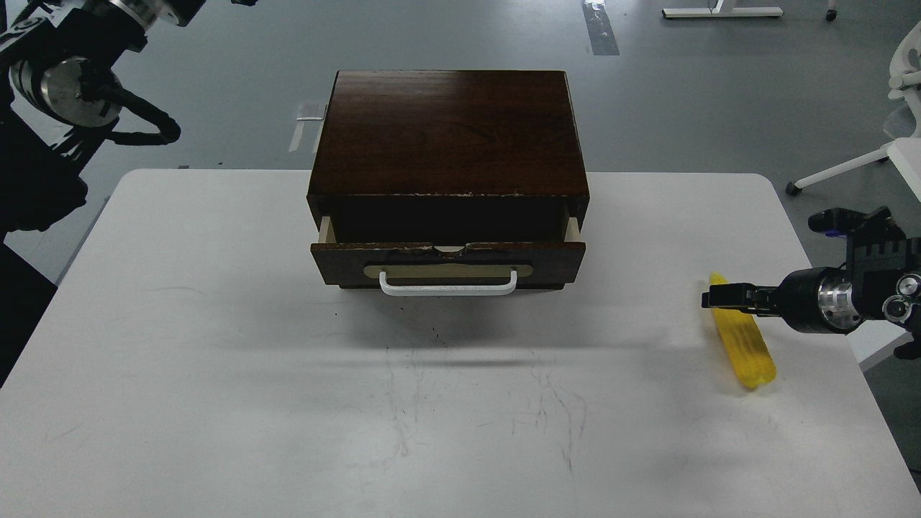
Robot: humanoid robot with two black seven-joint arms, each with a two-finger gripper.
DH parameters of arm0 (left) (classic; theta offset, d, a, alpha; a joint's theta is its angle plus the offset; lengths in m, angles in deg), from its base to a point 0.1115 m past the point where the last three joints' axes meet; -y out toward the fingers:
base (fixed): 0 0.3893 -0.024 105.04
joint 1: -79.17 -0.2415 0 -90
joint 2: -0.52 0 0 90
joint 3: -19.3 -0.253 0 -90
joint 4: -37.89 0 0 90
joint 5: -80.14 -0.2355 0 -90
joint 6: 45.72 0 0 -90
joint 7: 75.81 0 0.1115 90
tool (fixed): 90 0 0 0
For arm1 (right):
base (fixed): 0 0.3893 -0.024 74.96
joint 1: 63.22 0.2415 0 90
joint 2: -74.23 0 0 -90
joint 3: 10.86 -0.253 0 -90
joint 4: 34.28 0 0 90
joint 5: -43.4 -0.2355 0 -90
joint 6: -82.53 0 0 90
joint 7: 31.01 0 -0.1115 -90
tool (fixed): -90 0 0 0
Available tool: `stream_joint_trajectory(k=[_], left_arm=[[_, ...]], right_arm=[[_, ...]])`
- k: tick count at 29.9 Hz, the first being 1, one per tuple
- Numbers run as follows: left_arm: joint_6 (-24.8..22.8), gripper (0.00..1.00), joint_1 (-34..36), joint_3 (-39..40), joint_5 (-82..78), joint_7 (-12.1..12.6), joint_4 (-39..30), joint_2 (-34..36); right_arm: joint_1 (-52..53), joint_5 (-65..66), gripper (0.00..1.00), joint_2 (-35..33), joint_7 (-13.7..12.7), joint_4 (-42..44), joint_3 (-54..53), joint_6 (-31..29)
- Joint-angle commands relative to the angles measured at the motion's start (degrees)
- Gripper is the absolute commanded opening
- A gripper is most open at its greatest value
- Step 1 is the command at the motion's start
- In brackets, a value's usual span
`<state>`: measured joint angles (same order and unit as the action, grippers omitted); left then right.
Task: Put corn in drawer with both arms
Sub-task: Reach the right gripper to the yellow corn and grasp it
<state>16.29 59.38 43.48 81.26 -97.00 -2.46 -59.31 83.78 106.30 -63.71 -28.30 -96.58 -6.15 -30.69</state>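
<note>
The yellow corn [748,352] lies on the white table [216,324] at the right, pointed end away from me. My right gripper [719,296] comes in from the right edge and hangs over the corn's far part, hiding some of it. It is seen edge-on, so I cannot tell its fingers apart or whether it touches the corn. The drawer [446,260] of the dark brown box [446,129] is pulled out a little, white handle [447,289] toward me; its inside is dark. My left arm [72,79] is raised at the top left, its gripper out of view.
The box stands at the table's far middle. A white chair [899,151] stands on the grey floor beyond the table's right edge. The corn lies close to that edge.
</note>
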Motion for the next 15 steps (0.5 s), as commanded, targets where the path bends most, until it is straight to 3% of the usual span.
stream_joint_trajectory(k=[1, 4, 8, 15], left_arm=[[0.0, 0.98, 0.0, 0.1, -0.2, 0.0, -0.1, 0.1], [0.0, 0.98, -0.1, 0.2, 0.1, 0.0, -0.3, 0.1], [0.0, 0.98, 0.0, 0.2, 0.1, -0.3, -0.4, 0.1], [0.0, 0.98, 0.2, 0.2, 0.0, -0.3, -0.4, -0.2]], right_arm=[[-0.7, 0.6, 0.85, 0.2, 0.0, 0.3, 0.0, 0.1], [-1.6, 0.6, 0.72, 0.5, -0.2, 0.3, 0.0, 0.7], [-2.0, 0.7, 0.71, 0.9, -0.2, 0.9, 0.1, 1.3], [-2.6, 0.6, 0.49, 0.9, -0.2, 1.7, 0.3, 1.5]])
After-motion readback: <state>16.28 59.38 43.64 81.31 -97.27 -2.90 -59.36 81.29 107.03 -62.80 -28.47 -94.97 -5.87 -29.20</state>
